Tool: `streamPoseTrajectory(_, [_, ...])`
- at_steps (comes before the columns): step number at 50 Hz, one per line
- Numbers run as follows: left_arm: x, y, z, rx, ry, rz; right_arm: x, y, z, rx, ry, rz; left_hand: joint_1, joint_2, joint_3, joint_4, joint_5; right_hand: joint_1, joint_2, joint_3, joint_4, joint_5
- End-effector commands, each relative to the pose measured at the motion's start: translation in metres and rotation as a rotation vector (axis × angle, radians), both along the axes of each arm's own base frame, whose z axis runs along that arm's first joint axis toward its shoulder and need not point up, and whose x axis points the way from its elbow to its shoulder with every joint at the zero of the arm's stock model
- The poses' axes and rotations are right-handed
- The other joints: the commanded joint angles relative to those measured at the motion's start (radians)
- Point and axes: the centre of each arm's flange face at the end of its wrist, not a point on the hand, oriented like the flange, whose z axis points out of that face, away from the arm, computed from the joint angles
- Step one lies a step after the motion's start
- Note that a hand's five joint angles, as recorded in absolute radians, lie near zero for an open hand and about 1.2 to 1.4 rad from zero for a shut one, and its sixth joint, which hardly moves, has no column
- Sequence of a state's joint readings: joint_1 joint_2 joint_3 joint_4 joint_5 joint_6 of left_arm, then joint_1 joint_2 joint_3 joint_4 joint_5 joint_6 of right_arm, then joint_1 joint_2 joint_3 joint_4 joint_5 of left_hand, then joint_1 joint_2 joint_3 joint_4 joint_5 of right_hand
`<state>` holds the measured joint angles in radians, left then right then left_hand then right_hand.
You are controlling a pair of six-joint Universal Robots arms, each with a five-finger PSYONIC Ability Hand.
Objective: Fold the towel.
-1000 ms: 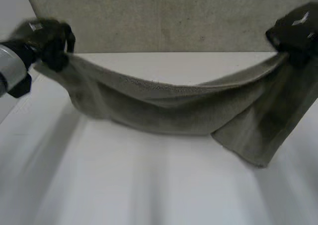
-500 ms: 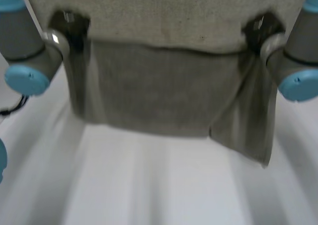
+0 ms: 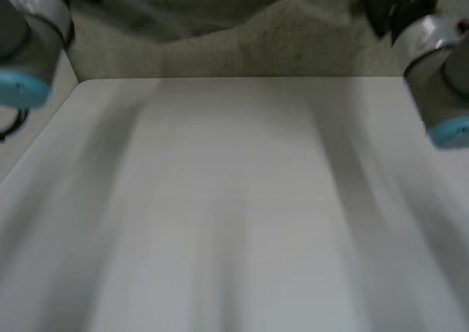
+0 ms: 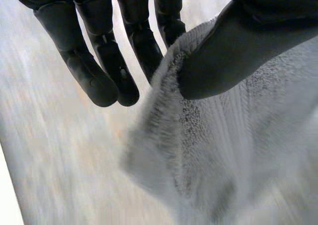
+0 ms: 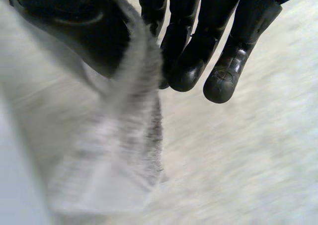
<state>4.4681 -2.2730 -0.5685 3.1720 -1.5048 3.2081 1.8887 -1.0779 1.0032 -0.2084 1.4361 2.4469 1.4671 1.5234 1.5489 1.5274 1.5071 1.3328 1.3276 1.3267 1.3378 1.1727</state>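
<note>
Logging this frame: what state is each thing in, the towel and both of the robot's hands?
Grey-beige terry towel: raised off the white table, hanging from both hands.
Left hand: shut on the towel, thumb pinching its edge against the fingers.
Right hand: shut on the towel, thumb pinching its edge against the fingers.

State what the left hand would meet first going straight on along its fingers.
Probably nothing near: beyond the left hand lies a blurred pale surface, depth unclear. The towel it pinches hangs alongside.
</note>
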Motion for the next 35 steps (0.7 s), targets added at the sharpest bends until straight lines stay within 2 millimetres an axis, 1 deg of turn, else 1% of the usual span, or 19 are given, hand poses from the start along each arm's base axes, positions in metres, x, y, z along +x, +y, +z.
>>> streamPoseTrajectory(1, [0.001,-0.006,-0.125,0.193,-0.198,0.001,0.004,0.003,-0.104,0.283,0.118,0.028,-0.071,-0.127,-0.153,-0.131,-0.285,0.063,0.069,0.070,0.058,0.049])
streamPoseTrajectory(2, [0.001,-0.006,-0.126,0.194,-0.199,0.001,0.004,0.003,-0.104,0.283,0.118,0.028,-0.071,-0.127,-0.153,-0.131,-0.285,0.063,0.069,0.070,0.058,0.049])
streamPoseTrajectory(4, [0.001,0.000,-0.165,0.199,-0.304,0.006,0.007,0.008,-0.139,0.365,0.160,0.046,-0.071,-0.127,-0.153,-0.131,-0.285,0.063,0.069,0.070,0.058,0.049])
streamPoseTrajectory(5, [0.001,0.000,-0.165,0.199,-0.304,0.006,0.007,0.008,-0.140,0.366,0.160,0.046,-0.071,-0.127,-0.153,-0.131,-0.285,0.063,0.069,0.070,0.058,0.049])
streamPoseTrajectory(6, [0.001,0.004,-0.183,0.197,-0.356,0.006,0.007,0.009,-0.154,0.398,0.175,0.048,-0.071,-0.127,-0.153,-0.131,-0.285,0.063,0.069,0.070,0.058,0.049])
streamPoseTrajectory(7, [0.001,0.004,-0.183,0.197,-0.356,0.006,0.007,0.009,-0.154,0.399,0.176,0.048,-0.071,-0.127,-0.153,-0.131,-0.285,0.063,0.069,0.070,0.058,0.049])
streamPoseTrajectory(9, [0.002,0.015,-0.215,0.210,-0.452,-0.012,0.006,0.013,-0.179,0.454,0.213,0.049,-0.071,-0.127,-0.153,-0.131,-0.285,0.063,0.069,0.070,0.058,0.049])
streamPoseTrajectory(10, [0.002,0.015,-0.215,0.210,-0.453,-0.012,0.006,0.013,-0.179,0.454,0.213,0.049,-0.071,-0.127,-0.153,-0.131,-0.285,0.063,0.069,0.070,0.058,0.049])
streamPoseTrajectory(12, [0.002,0.029,-0.234,0.237,-0.515,-0.051,0.004,0.017,-0.188,0.474,0.245,0.040,-0.071,-0.127,-0.153,-0.131,-0.285,0.063,0.069,0.070,0.058,0.049])
streamPoseTrajectory(14, [0.004,0.034,-0.238,0.252,-0.524,-0.072,0.001,0.018,-0.188,0.477,0.252,0.034,-0.071,-0.127,-0.153,-0.131,-0.285,0.063,0.069,0.070,0.058,0.049])
streamPoseTrajectory(18, [0.017,0.038,-0.225,0.252,-0.511,-0.081,-0.007,0.022,-0.175,0.465,0.245,0.017,-0.071,-0.127,-0.153,-0.131,-0.285,0.063,0.069,0.070,0.058,0.049])
streamPoseTrajectory(20, [0.034,0.043,-0.201,0.243,-0.489,-0.070,-0.016,0.032,-0.147,0.429,0.216,0.005,-0.071,-0.127,-0.153,-0.131,-0.285,0.063,0.069,0.070,0.058,0.049])
streamPoseTrajectory(21, [0.034,0.043,-0.201,0.243,-0.489,-0.070,-0.016,0.032,-0.147,0.429,0.216,0.005,-0.071,-0.127,-0.153,-0.131,-0.285,0.063,0.069,0.070,0.058,0.049])
streamPoseTrajectory(23, [0.041,0.052,-0.179,0.223,-0.463,-0.077,-0.033,0.037,-0.128,0.407,0.199,-0.032,-0.071,-0.127,-0.153,-0.131,-0.285,0.063,0.069,0.070,0.058,0.049])
streamPoseTrajectory(24, [0.041,0.052,-0.179,0.223,-0.463,-0.077,-0.033,0.037,-0.128,0.407,0.199,-0.032,-0.071,-0.127,-0.153,-0.131,-0.285,0.063,0.069,0.070,0.058,0.049])
streamPoseTrajectory(26, [0.046,0.062,-0.156,0.198,-0.434,-0.083,-0.040,0.049,-0.110,0.381,0.188,-0.045,-0.071,-0.127,-0.153,-0.131,-0.285,0.063,0.069,0.070,0.058,0.049])
streamPoseTrajectory(29, [0.050,0.067,-0.147,0.195,-0.421,-0.079,-0.044,0.054,-0.100,0.361,0.183,-0.052,-0.071,-0.127,-0.153,-0.131,-0.285,0.063,0.069,0.070,0.058,0.049])
streamPoseTrajectory(31, [0.060,0.076,-0.136,0.199,-0.403,-0.070,-0.051,0.070,-0.083,0.349,0.181,-0.059,-0.071,-0.127,-0.153,-0.131,-0.285,0.063,0.069,0.070,0.058,0.049])
streamPoseTrajectory(35, [0.066,0.089,-0.128,0.203,-0.403,-0.084,-0.059,0.083,-0.070,0.383,0.191,-0.073,-0.071,-0.127,-0.153,-0.131,-0.285,0.063,0.069,0.070,0.058,0.049])
